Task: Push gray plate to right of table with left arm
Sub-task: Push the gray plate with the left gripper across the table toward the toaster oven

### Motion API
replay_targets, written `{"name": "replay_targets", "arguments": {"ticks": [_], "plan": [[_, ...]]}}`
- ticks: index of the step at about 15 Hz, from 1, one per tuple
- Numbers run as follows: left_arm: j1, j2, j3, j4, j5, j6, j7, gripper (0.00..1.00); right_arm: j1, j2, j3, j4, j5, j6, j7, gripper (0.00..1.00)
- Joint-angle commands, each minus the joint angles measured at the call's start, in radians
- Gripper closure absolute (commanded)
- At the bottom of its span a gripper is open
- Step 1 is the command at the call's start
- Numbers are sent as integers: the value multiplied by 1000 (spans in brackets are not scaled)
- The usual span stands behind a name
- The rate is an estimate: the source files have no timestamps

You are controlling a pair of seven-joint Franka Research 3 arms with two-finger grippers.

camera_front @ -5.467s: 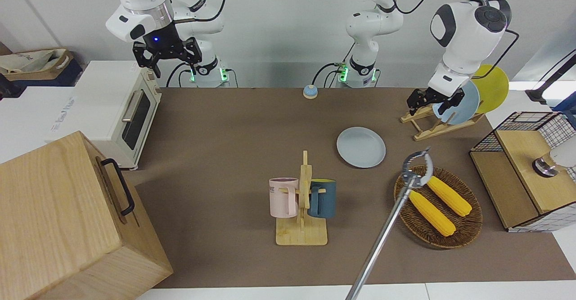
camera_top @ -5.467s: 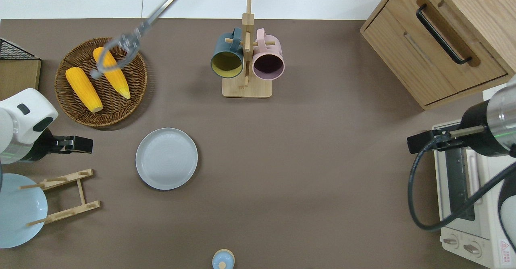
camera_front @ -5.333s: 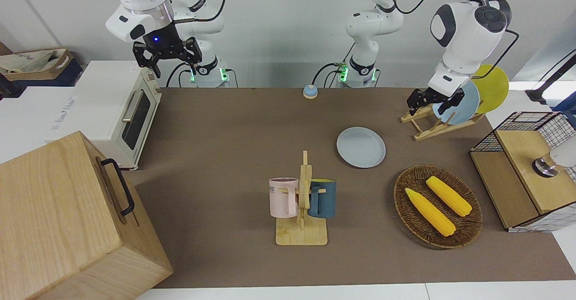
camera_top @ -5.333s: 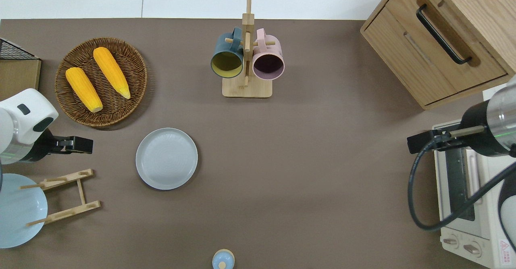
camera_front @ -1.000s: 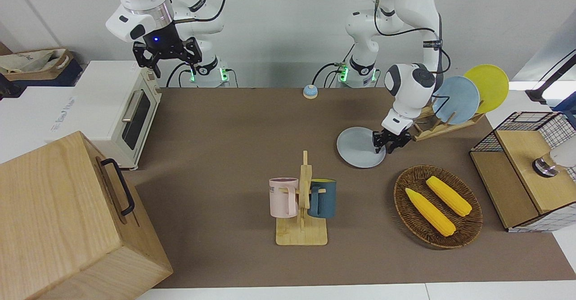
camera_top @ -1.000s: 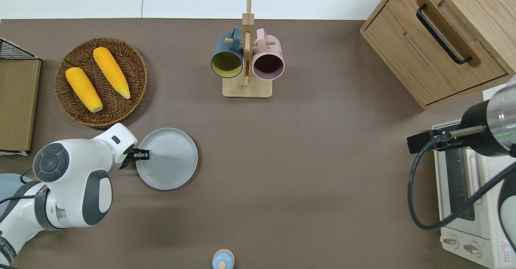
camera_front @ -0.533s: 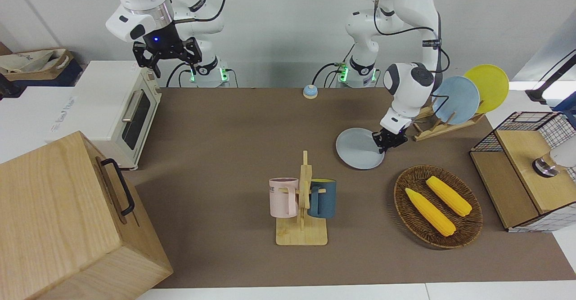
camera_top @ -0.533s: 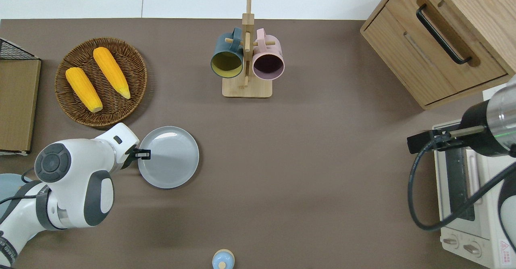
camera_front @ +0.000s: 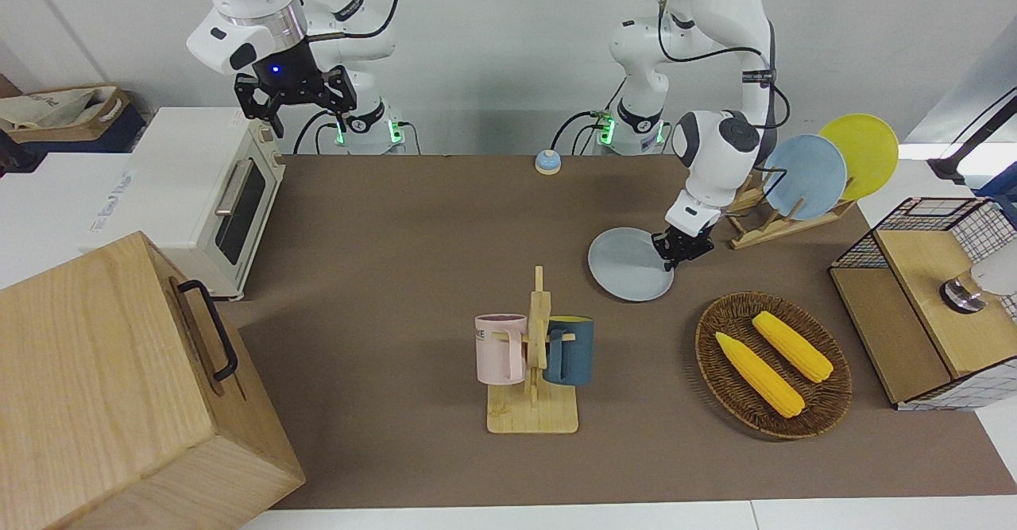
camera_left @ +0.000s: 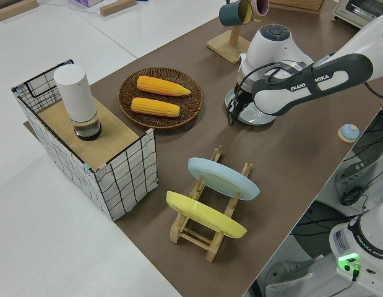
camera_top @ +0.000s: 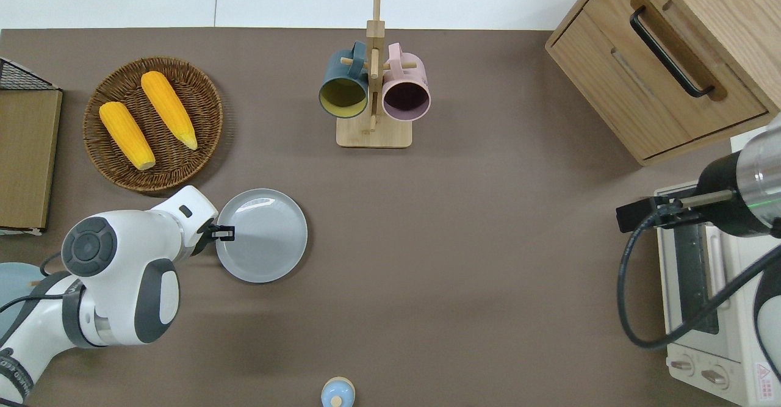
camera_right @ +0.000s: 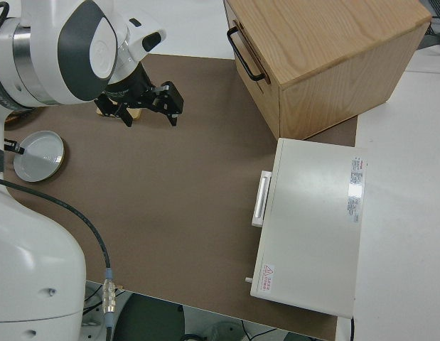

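Left gripper (camera_top: 224, 232) is down at table (camera_top: 464, 224) level, tips against the rim of the gray plate (camera_top: 263, 237) on the side toward the left arm's end; whether its fingers are spread or closed cannot be determined. The plate lies flat, nearer the robots than the wicker basket (camera_top: 154, 124), just clear of it. Right arm parked.

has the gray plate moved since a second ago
Yes. In the overhead view the gray plate has slid slightly toward the right arm's end, away from the wicker basket.
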Motion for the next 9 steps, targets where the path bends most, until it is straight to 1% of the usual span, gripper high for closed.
{"name": "replay_targets", "arguments": {"ticks": [1, 4, 9], "plan": [[-76, 16, 7, -2, -9, 6, -106, 1000, -20, -6, 13, 4, 10, -12, 1, 17], [-124, 16, 7, -2, -7, 5, -183, 1000, -20, -6, 15, 4, 10, -14, 0, 17], [-228, 18, 7, -2, -1, 5, -347, 1000, -20, -6, 15, 4, 10, -12, 0, 17]]}}
